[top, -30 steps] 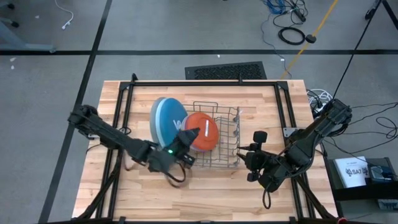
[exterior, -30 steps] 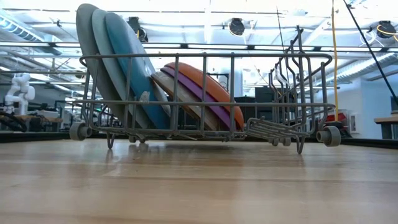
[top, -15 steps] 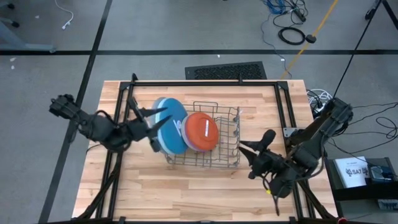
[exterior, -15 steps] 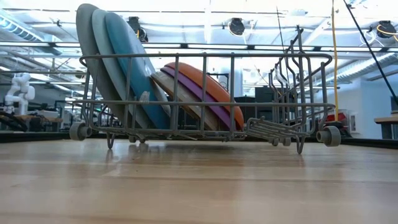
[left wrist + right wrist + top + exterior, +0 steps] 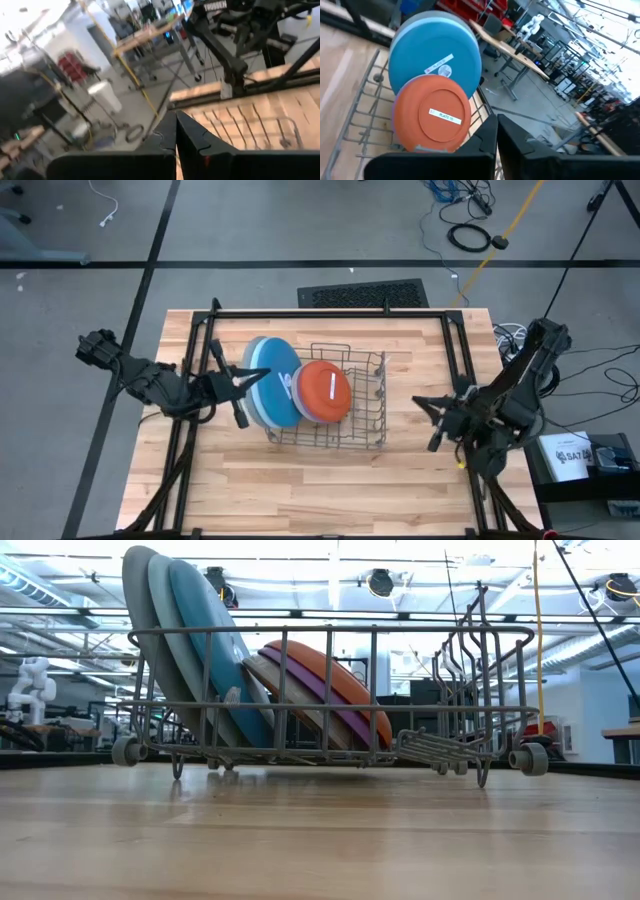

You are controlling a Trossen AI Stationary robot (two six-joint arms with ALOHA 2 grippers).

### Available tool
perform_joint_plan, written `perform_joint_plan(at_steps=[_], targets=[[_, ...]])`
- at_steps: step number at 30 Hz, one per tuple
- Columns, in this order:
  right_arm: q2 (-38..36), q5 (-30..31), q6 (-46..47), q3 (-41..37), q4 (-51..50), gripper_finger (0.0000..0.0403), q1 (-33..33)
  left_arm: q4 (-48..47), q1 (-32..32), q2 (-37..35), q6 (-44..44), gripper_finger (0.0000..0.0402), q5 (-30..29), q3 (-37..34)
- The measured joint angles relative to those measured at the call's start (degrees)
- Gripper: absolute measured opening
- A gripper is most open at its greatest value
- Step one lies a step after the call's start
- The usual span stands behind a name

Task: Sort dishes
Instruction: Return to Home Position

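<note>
Wooden table (image 5: 320, 840): I see the grey wire dish rack (image 5: 330, 632) standing on it, between my two pincers.
Left pincer (image 5: 176, 120): clenched, its fingers pressed together with nothing between them. It sits at the rack's end where the large plates are. In the high view its tip overlaps the edge of the darker blue plate (image 5: 272, 368), and I cannot tell whether it touches.
Right pincer (image 5: 497, 121): clenched as well and empty. It is off the rack's opposite end, well apart from the wire, pointing back at the plate faces.
Large dishes: the grey plate (image 5: 135, 600), the light blue plate (image 5: 160, 615) and the darker blue plate stand nearly upright in the rack, packed face to face. They fill the end nearest the left pincer.
Small dishes: the beige-grey plate (image 5: 262, 675), the purple plate (image 5: 318, 700) and the orange-red plate (image 5: 335, 670) lean back in a row against the darker blue one. They sit on the side toward the right pincer.
Facing the right pincer: the orange-red plate is the frontmost face, with a white label across its middle. The darker blue plate rises behind it and carries a label too.
Rack end nearest the right pincer: only wire dividers show there.
</note>
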Motion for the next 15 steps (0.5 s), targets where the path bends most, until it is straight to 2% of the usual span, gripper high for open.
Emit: perform_joint_plan(at_steps=[5,10,15], targets=[[-7.3,1.74,4.96,-6.29,0.33,0.0002,3.09,-11.99,0.04,-2.5,-12.36,0.0002,-0.21,-0.3],[-10.74,1.8,4.56,-9.08,1.01,0.0001,4.34,-12.01,0.04,-6.24,-15.61,0.0002,-0.59,-4.86],[-12.91,1.8,4.87,-10.7,1.63,0.0001,6.44,-8.7,0.08,-13.63,-18.1,0.0002,-3.02,-12.39]])
